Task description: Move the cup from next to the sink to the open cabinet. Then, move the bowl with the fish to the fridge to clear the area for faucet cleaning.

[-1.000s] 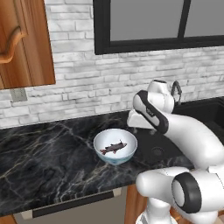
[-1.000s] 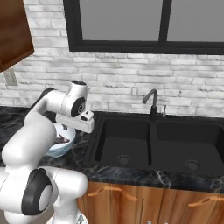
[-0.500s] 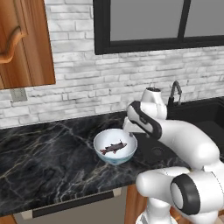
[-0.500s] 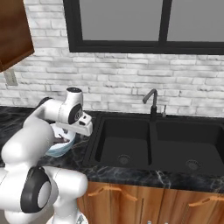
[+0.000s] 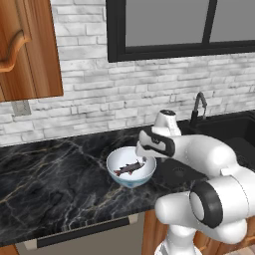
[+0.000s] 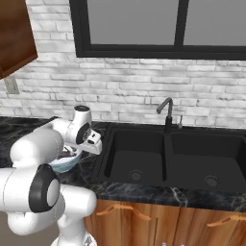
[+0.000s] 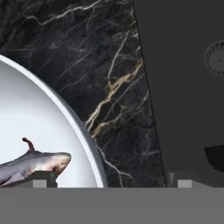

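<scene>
Straddling the end effector (image 7: 109,183), bowl (image 7: 52,127) rim, fingers spread.

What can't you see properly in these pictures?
- Pincer: in the left base view the hand's white body covers the fingers, low over the bowl.
- Bowl: in the right base view the arm hides most of it; the hand view's left edge cuts it off.
- Fish: the hand view's left edge cuts off its tail end.
- Faucet: its foot blends into the dark sink in the left base view.
</scene>
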Robot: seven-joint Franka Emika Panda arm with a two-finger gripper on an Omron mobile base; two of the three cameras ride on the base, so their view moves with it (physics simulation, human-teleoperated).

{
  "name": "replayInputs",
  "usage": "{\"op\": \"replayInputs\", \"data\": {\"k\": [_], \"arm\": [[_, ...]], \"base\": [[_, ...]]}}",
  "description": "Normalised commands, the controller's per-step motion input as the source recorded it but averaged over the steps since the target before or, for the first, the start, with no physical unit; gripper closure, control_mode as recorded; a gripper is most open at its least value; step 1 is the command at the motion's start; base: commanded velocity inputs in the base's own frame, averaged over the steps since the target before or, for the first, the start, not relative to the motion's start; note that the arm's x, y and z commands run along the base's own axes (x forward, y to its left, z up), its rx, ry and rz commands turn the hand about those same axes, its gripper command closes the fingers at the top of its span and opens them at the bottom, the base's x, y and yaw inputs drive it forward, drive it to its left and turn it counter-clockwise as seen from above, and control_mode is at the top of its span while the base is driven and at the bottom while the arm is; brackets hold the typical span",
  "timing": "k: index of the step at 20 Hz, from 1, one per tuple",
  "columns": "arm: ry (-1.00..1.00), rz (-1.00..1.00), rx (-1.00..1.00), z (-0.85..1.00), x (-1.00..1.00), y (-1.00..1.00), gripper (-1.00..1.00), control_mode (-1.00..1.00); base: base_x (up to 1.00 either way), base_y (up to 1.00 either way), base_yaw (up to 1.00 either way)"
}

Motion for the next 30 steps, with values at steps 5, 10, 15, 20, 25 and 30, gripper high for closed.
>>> {"op": "replayInputs", "data": {"k": [5, 10, 15, 20, 25, 30], "arm": [[0.0, 0.0, 0.0, -0.2, 0.04, 0.07, 1.0, -1.0], [0.0, 0.0, 0.0, 0.0, 0.0, 0.0, 1.0, -1.0], [-0.08, -0.01, 0.08, 0.47, -0.22, 0.0, 1.0, -1.0], [-0.16, -0.02, 0.16, 1.0, -0.55, 0.0, 1.0, -1.0], [-0.19, 0.0, 0.18, 1.0, -0.83, 0.05, 1.0, -1.0], [-0.11, 0.05, 0.09, 0.49, -0.56, 0.04, 1.0, 1.0]], "base": [[0.0, 0.0, 0.0], [0.0, 0.0, 0.0], [0.0, 0.0, 0.0], [0.0, 0.0, 0.0], [0.0, 0.0, 0.0], [-0.38, 0.11, 0.22]]}}
